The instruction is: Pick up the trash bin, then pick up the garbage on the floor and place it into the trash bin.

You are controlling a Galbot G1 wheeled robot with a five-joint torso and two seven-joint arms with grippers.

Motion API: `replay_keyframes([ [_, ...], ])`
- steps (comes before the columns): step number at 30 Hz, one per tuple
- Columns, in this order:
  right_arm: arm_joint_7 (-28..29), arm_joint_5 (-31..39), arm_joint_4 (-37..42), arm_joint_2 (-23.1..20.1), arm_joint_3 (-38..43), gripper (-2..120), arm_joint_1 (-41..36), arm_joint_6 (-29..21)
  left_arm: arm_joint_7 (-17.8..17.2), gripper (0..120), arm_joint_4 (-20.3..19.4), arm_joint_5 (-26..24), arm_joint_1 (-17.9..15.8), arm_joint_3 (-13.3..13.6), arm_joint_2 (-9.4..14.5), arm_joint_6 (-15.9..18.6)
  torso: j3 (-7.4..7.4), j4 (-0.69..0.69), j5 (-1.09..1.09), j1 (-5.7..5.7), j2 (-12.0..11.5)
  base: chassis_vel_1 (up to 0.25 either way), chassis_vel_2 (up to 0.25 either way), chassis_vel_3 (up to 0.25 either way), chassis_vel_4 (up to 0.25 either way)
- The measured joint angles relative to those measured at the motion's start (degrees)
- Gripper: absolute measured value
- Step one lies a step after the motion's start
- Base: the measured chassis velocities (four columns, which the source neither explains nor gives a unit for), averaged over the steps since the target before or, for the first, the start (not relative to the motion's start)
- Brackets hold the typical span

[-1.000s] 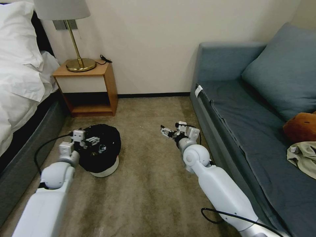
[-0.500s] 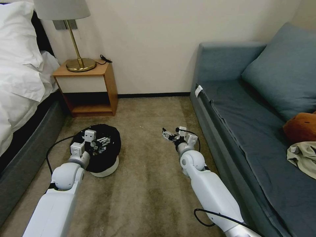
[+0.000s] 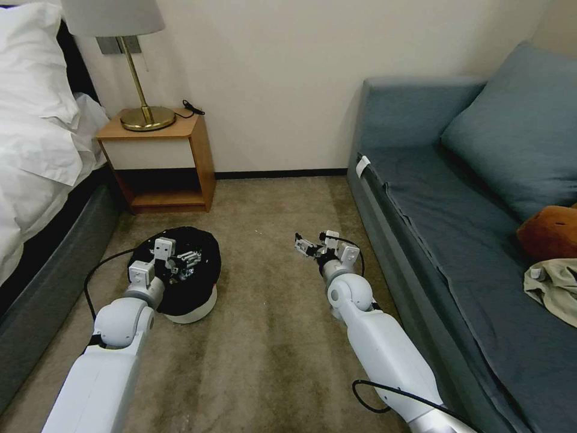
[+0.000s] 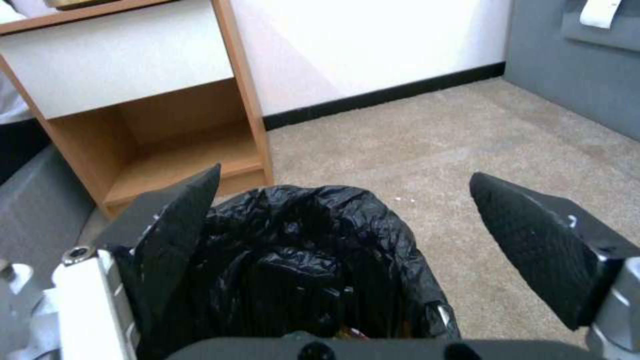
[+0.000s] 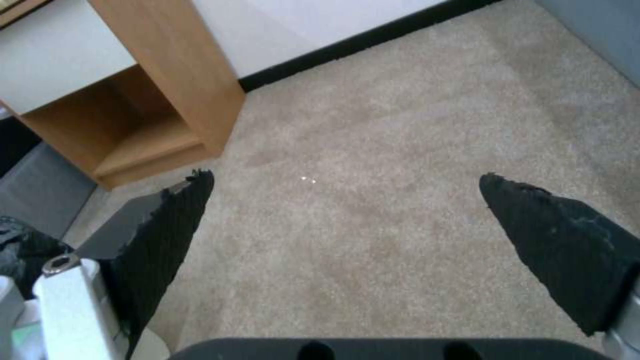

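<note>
- We see the trash bin (image 3: 180, 282) standing on the carpet floor (image 3: 270, 349), in front of the wooden nightstand (image 3: 159, 159) and near the bed (image 3: 36, 198) on our left side.
- The bin is white and round, and its black bag (image 4: 300, 265) is folded over the rim and looks crinkly.
- Our left tool (image 3: 187, 260) hangs over the open mouth of the bin; in the left wrist view its two black fingers (image 4: 533, 245) are spread wide, with the bag between and below them, and they pinch nothing.
- Our right tool (image 3: 302, 245) is over the bare carpet, between the bin and the blue sofa (image 3: 469, 240), well apart from the bin.
- In the right wrist view its fingers (image 5: 560, 250) are also spread, and nothing is between them except carpet.
- On the sofa seat, at the right edge, lie a brown plush toy (image 3: 550, 231) and a beige jacket (image 3: 556, 288), touching each other.
- A brass lamp (image 3: 135, 66) stands on the nightstand.
</note>
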Motion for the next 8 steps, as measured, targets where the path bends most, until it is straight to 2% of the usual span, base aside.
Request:
replay_keyframes([
  [8, 0.1, 0.1, 0.1, 0.0, 0.0, 100, 0.0, -0.1, 0.0, 100, 0.0, 0.0, 0.0, 0.0, 0.0, 0.0, 0.00, 0.00, 0.00, 0.00, 0.0, 0.000, 0.000, 0.000, 0.000],
])
